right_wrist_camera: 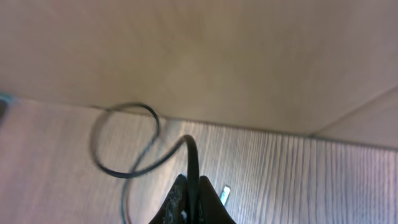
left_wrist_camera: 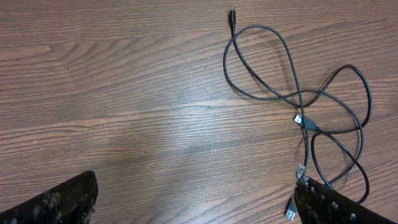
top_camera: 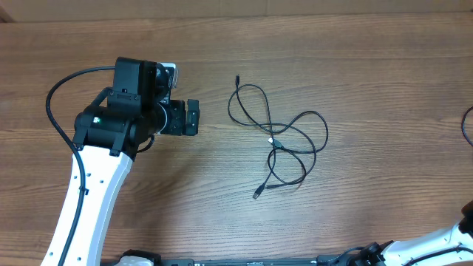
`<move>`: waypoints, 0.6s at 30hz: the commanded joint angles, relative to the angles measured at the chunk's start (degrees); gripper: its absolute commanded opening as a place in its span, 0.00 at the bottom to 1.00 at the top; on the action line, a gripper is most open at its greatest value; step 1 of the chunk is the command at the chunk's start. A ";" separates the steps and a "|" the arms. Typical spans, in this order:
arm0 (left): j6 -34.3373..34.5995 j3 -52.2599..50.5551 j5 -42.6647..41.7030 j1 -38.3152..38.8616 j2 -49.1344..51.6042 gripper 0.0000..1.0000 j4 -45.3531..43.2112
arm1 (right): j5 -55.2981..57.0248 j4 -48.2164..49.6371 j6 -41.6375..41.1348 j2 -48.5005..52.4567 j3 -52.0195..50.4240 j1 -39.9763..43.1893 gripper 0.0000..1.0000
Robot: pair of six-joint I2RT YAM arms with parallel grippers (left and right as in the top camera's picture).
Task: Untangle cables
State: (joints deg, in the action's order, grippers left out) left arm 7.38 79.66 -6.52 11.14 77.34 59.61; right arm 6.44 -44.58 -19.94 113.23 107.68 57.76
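Observation:
A loose tangle of thin black cables (top_camera: 277, 133) lies at the table's middle, with small plugs at its ends (top_camera: 257, 193). My left gripper (top_camera: 194, 118) hangs to the left of it, apart from it. In the left wrist view the left gripper (left_wrist_camera: 196, 205) is open with bare wood between its fingers (left_wrist_camera: 62, 202), and the cables (left_wrist_camera: 298, 93) lie at the upper right, by the right finger. My right gripper (right_wrist_camera: 193, 202) is shut on another black cable (right_wrist_camera: 190, 155), which loops away to the left. A small silver plug (right_wrist_camera: 225, 194) lies beside it.
A short piece of black cable (top_camera: 467, 125) shows at the right edge of the overhead view. The left arm's thick black wire (top_camera: 55, 96) arcs out to the left. A beige wall (right_wrist_camera: 217, 56) rises behind the wooden table (top_camera: 355, 59) in the right wrist view.

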 commanded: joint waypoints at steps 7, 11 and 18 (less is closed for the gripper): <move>0.37 1.11 0.76 -0.24 0.44 1.00 -0.04 | -0.15 1.44 -1.09 3.28 -3.08 0.13 0.04; 0.37 1.11 0.76 -0.26 0.46 1.00 -0.04 | -0.57 2.27 -1.09 3.28 -4.24 0.13 0.35; 0.37 1.14 0.76 -0.24 0.44 1.00 -0.04 | -7.56 2.86 -1.05 3.26 -4.22 0.13 0.83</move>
State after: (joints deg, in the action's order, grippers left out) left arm 7.38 79.66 -6.52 11.14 77.34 59.61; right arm 2.83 -42.04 -20.95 116.31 103.74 57.76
